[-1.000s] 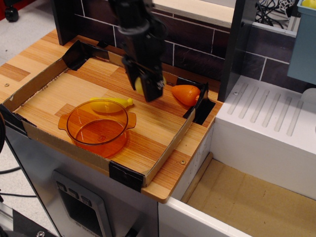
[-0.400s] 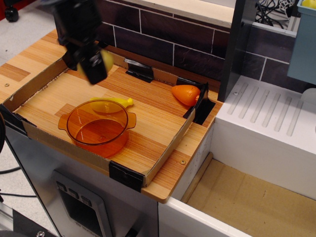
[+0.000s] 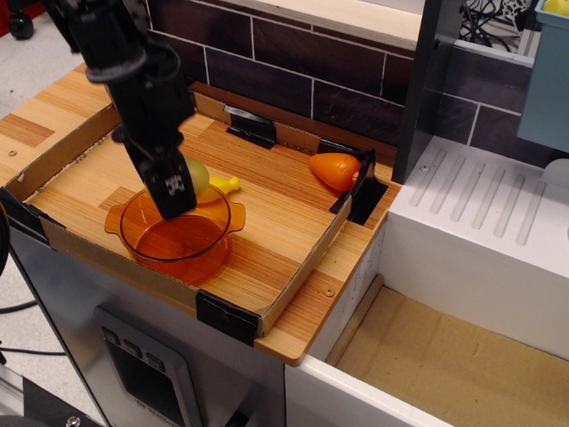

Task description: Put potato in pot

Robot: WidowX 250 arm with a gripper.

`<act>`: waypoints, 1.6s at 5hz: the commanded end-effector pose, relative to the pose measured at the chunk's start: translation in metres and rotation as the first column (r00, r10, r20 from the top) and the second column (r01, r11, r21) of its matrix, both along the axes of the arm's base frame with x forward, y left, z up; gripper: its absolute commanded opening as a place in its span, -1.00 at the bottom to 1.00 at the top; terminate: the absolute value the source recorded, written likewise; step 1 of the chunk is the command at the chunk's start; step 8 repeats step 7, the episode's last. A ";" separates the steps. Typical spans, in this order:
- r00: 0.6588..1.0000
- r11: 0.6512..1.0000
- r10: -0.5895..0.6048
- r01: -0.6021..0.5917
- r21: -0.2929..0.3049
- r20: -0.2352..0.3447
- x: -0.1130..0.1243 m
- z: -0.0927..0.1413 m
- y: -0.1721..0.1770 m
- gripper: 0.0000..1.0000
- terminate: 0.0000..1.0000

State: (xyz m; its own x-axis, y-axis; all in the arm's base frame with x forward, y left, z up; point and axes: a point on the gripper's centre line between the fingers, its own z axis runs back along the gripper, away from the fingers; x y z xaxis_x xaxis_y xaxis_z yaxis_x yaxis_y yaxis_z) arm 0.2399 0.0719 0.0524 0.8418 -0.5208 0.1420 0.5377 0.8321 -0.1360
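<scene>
The potato (image 3: 196, 175) is up in the air, held between the black fingers (image 3: 177, 191) of the robot arm. The fingers are squeezed on its sides, so only one round pale yellow-green bit peeks out on the right. It hangs just over the back rim of the pot (image 3: 175, 233), not inside it yet. I think the arm holds it there so it will drop straight into the pot when the fingers let go.

The pot is see-through orange and sits near the middle of the table's front edge. It looks empty, and its mouth is much wider than the potato, so there is lots of room. One finger tip points down over the open pot. I cannot tell if it touches the rim.

Just behind the pot lies a long yellow toy (image 3: 222, 185). Most of it is hidden by the arm and the potato. An orange pointed toy (image 3: 334, 169) lies far off by the back right corner, next to a black corner piece. Both are out of the way.

A low cardboard wall (image 3: 302, 262) runs around the table, likely to keep the toys from rolling off.

The job looks almost done. A little lower, then open, and the potato should land in the pot. If the fingers open too soon, it might bounce on the rim.
</scene>
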 end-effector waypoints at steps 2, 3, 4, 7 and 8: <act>1.000 1.000 -0.006 0.006 0.016 0.030 -0.003 0.019 0.003 1.00 -1.00; 1.000 1.000 0.003 -0.004 0.021 0.018 0.001 0.033 0.003 1.00 -1.00; 0.996 0.996 0.087 -0.087 0.006 0.029 0.018 0.069 0.003 1.00 -1.00; 0.988 0.988 0.154 -0.154 0.001 0.024 0.036 0.085 0.012 1.00 1.00; 0.988 0.988 0.154 -0.154 0.001 0.024 0.036 0.085 0.012 1.00 1.00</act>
